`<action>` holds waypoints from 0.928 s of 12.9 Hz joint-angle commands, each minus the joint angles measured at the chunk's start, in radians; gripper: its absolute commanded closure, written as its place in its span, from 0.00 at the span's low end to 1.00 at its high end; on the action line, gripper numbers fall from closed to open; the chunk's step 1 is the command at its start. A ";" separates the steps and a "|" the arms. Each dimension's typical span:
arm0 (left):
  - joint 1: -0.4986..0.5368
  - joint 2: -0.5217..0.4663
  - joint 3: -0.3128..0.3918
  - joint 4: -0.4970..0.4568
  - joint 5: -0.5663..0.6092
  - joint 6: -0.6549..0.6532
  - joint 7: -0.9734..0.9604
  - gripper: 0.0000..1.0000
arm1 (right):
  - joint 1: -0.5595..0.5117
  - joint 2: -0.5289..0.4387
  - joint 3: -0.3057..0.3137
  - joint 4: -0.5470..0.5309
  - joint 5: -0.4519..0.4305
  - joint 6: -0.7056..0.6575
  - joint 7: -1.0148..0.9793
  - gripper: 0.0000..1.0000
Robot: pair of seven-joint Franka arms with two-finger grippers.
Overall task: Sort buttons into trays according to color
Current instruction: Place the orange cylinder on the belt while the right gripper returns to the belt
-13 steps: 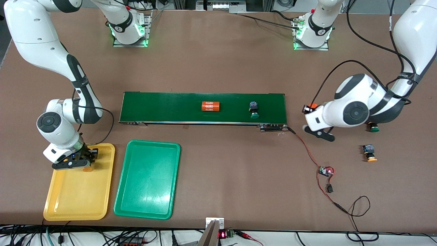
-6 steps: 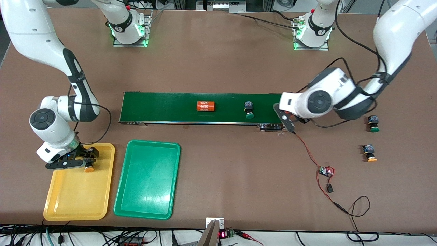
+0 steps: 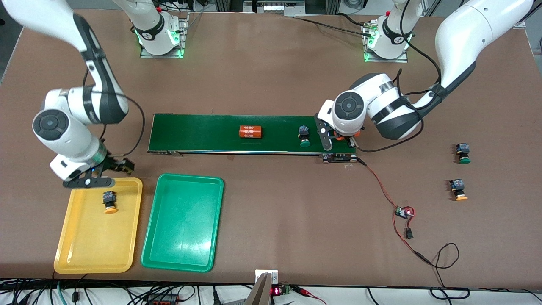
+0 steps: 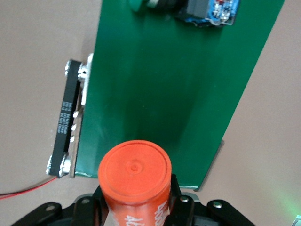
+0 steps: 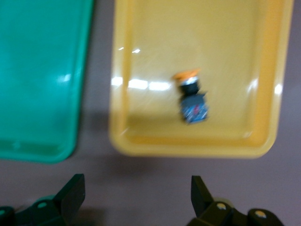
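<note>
Released since the earlier frame, a yellow button [image 3: 110,201] is left lying in the yellow tray [image 3: 80,250].
Above the tray's edge, the right gripper [image 3: 111,168] is spread wide and empty. An orange cylinder [image 4: 135,181] is clamped upright in the left gripper [image 3: 338,142] over the belt [image 3: 203,133] end, with a green button [image 3: 303,136] just past the jaws.

Shallow yellow plastic tray [image 3: 76,250]; shallow green plastic tray [image 3: 182,224]; long dark-green belt [image 3: 203,133]; orange cylinder printed 4680 in white [image 3: 250,131]; brown bench top [image 3: 271,76].
</note>
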 commanded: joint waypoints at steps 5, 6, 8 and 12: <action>-0.093 -0.003 0.083 0.013 0.024 0.010 -0.001 0.00 | 0.025 -0.209 0.118 -0.053 0.134 -0.262 0.148 0.00; -0.091 -0.006 0.082 0.025 0.023 0.005 -0.001 0.00 | 0.038 -0.223 0.128 -0.056 0.134 -0.263 0.171 0.00; -0.066 -0.011 0.080 0.051 0.018 -0.003 -0.001 0.00 | 0.074 -0.255 0.129 -0.084 0.134 -0.279 0.190 0.00; 0.069 -0.014 0.063 0.102 0.001 -0.018 -0.123 0.00 | 0.104 -0.290 0.242 -0.122 0.134 -0.271 0.377 0.00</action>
